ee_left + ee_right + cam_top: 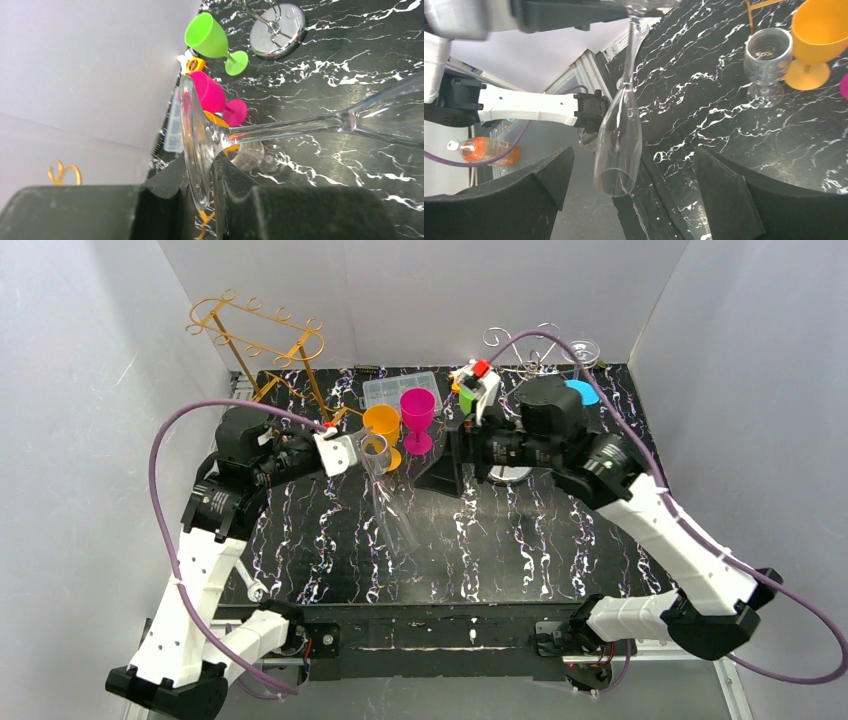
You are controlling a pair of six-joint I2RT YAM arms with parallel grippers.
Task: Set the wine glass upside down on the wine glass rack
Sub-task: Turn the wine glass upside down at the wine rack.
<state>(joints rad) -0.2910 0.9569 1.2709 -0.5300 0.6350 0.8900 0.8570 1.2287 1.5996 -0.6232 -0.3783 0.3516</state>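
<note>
While the left gripper (345,452) clamped the inverted wine glass (392,512) by its foot mid-carry, right gripper (450,466) gaping empty, the glass likely next needed handing over to the right gripper.

The counter (520,540) was black, veined with white like marble. The wine glass (397,525) at the left claw (358,452) was clear. Just beyond that claw stood an orange goblet (381,420) and a magenta goblet (417,408), with a green goblet (207,36) farther off. The wire rack (262,340) behind the claw was gold.
</note>
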